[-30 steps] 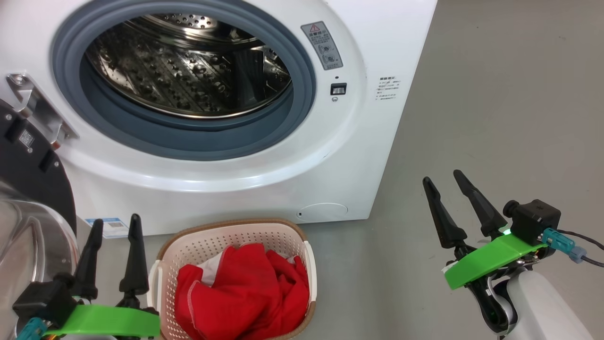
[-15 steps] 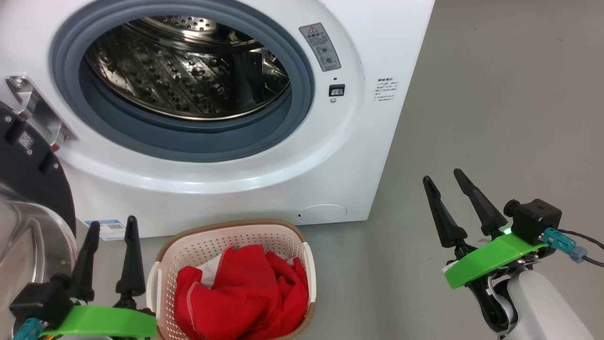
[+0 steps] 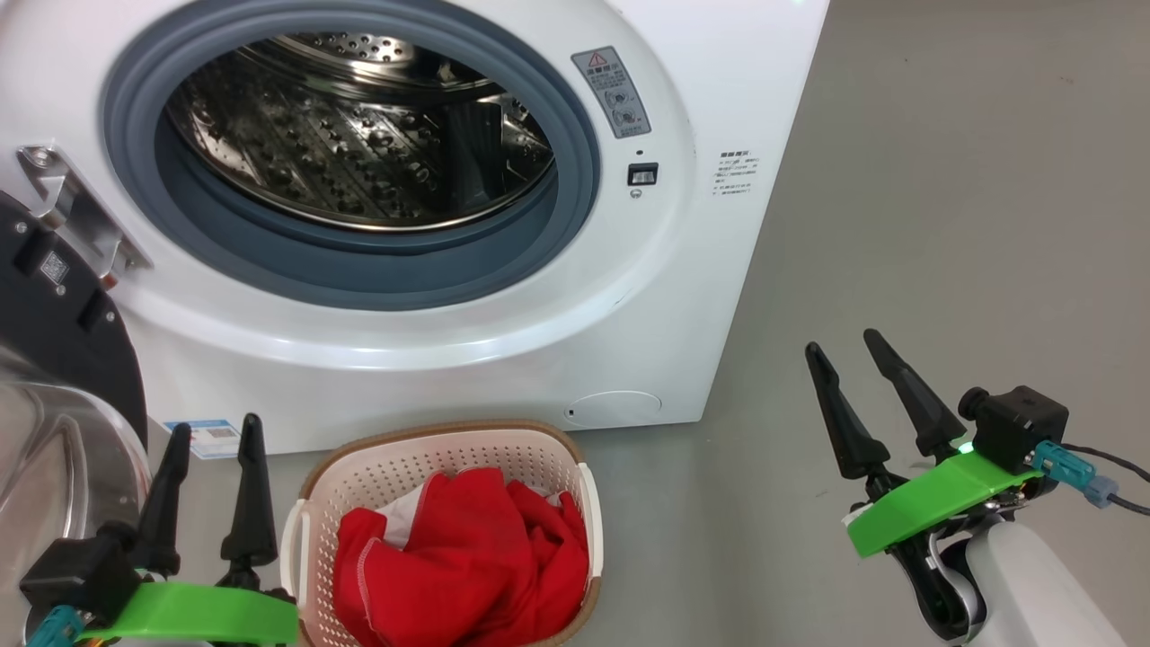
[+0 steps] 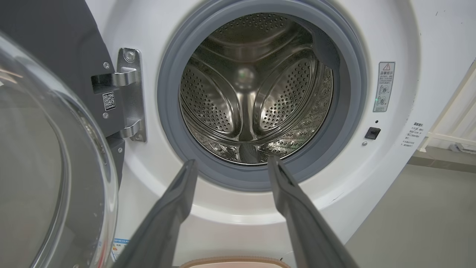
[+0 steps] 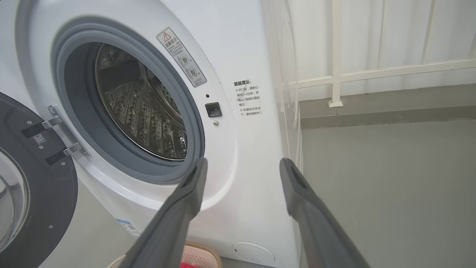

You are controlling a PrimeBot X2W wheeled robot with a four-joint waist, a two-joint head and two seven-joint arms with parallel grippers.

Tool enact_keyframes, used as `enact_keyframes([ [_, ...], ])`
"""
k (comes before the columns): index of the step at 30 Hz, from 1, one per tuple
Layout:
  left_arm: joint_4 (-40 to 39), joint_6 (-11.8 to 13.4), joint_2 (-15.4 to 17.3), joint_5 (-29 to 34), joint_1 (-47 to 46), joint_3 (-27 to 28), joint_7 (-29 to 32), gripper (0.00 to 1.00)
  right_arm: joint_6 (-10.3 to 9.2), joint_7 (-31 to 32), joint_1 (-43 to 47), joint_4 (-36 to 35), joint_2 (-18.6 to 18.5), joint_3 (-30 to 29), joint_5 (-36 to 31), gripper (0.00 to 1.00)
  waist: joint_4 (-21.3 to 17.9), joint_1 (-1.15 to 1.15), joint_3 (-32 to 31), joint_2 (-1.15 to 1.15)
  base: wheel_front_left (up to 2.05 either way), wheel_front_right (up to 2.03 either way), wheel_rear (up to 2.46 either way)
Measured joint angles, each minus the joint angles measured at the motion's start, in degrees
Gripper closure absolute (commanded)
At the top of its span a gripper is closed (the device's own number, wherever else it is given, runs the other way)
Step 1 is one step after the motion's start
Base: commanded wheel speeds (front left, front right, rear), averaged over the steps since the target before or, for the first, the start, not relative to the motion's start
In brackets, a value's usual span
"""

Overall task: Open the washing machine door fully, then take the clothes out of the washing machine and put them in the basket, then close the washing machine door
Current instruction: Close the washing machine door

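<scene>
The white washing machine [image 3: 503, 341] stands open, its steel drum [image 3: 359, 135] bare inside the grey ring. Its black washing machine door [image 3: 54, 323] hangs swung out at the far left, its glass bowl [image 4: 41, 175] close beside my left arm. Red clothes [image 3: 467, 566] lie piled in the cream basket [image 3: 503, 445] on the floor before the machine. My left gripper [image 3: 216, 427] is open and empty, just left of the basket. Off to the right of the machine, over the floor, my right gripper [image 3: 844, 340] is open and empty too.
Grey floor [image 3: 943, 225] stretches to the right of the machine. A white railing [image 5: 336, 74] runs along the wall behind it. The door's steel hinge [image 4: 128, 95] sits at the opening's left edge.
Both grippers have sunk slightly in the head view, and the picture has shifted a little. Clothes, basket and door stay where they were.
</scene>
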Motion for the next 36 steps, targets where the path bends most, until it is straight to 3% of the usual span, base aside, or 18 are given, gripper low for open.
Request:
enact_keyframes([
  [15, 0.0, -0.5, 0.0, -0.5, 0.0, 0.0, -0.5, 0.00, 0.00, 0.0, 0.1, 0.0, 0.0, 0.0, 0.0, 0.00, 0.0, 0.00, -0.1, 0.00, -0.10, 0.10, 0.00],
  [36, 0.2, -0.6, 0.1, -0.8, 0.0, -0.5, -0.7, 0.00, 0.00, 0.0, 0.1, 0.2, -0.2, 0.3, 0.0, 0.00, 0.0, 0.00, -0.5, 0.00, -1.07, 1.05, 0.02],
])
